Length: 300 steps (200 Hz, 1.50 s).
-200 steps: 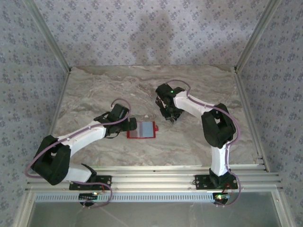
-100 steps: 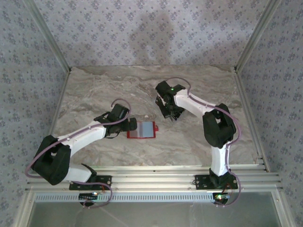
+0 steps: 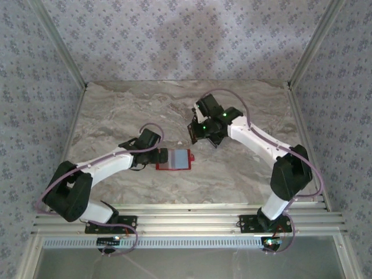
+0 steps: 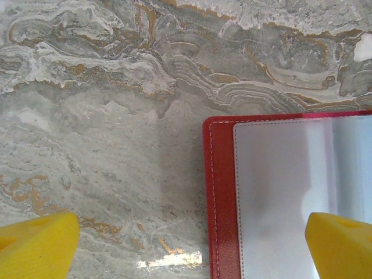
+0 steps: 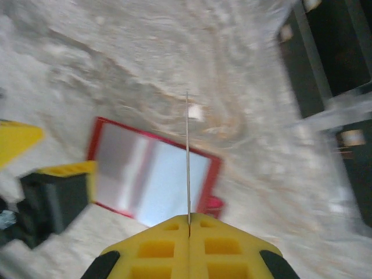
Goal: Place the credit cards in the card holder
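- Checking the top view first: card holder (image 3: 174, 158) lying open and flat on the marble bench (image 3: 116, 104), roughly mid-bench, pale greyish inside facing up, red border all round.
- Left jaws parked right at the holder's left edge, spread wide, gripping nothing.
- Over to the left wrist cam: one yellow fingertip (image 4: 36, 244) hovering over bare marble, the other over the pale inside, so straddling the stitched red left border. No telling about actual contact with the holder from here.
- Right jaws sitting on the far side of the holder and a touch to its right, near it but apart, looking lifted off the bench.
- Clamped fully shut on a credit card (image 5: 188, 154), going by the right wrist cam: seen edge-on as a thin pale line poking straight out from between the yellow fingers (image 5: 152, 229).
- Same wrist cam, looking past that card: open holder down below on the marble, red rim and pale inside facing the lens, with the left arm's yellow finger and black body just at one end of it. Pretty blurry, so skipping finer detail.
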Available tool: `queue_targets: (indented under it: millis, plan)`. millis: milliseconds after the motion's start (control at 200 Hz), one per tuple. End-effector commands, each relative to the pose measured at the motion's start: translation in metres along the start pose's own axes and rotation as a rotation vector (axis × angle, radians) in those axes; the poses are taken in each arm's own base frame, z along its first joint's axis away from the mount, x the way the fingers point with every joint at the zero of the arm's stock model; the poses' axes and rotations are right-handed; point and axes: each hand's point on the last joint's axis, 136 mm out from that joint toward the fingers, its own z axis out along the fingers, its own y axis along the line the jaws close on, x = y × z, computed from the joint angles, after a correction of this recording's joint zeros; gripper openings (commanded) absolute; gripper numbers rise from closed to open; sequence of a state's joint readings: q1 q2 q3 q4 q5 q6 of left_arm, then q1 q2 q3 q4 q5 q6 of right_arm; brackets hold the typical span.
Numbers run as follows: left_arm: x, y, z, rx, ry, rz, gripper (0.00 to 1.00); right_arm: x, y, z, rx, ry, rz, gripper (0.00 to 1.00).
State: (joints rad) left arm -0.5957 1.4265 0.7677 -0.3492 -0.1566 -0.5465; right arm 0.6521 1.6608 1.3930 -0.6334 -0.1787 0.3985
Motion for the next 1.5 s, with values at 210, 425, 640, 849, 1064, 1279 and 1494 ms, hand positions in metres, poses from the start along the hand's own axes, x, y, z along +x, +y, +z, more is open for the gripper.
queue_targets:
  millis: [210,425,640,849,1064,1279,1494]
  plan:
    - [0.006,0.006,0.007,-0.073,0.011,0.046,1.00,0.026,0.055,0.052,-0.236,-0.035,0.214,0.00]
    - [0.013,0.003,0.011,-0.099,0.022,0.069,1.00,0.051,0.054,0.075,-0.226,-0.011,0.243,0.00]
    - [0.019,0.014,0.013,-0.158,0.025,0.057,1.00,0.076,0.032,0.093,-0.174,0.021,0.258,0.00]
    - [0.030,0.026,0.014,-0.212,0.060,0.057,1.00,0.097,0.007,0.099,-0.143,0.039,0.290,0.00]
    - [0.047,0.042,0.015,-0.266,0.099,0.041,0.99,0.103,-0.006,0.103,-0.129,0.050,0.309,0.00]
    - [0.055,0.045,0.015,-0.260,0.107,0.020,0.99,0.097,-0.008,0.098,-0.155,0.043,0.320,0.00]
    - [0.054,0.043,0.014,-0.251,0.101,0.010,0.99,0.078,0.012,0.083,-0.262,0.007,0.315,0.00]
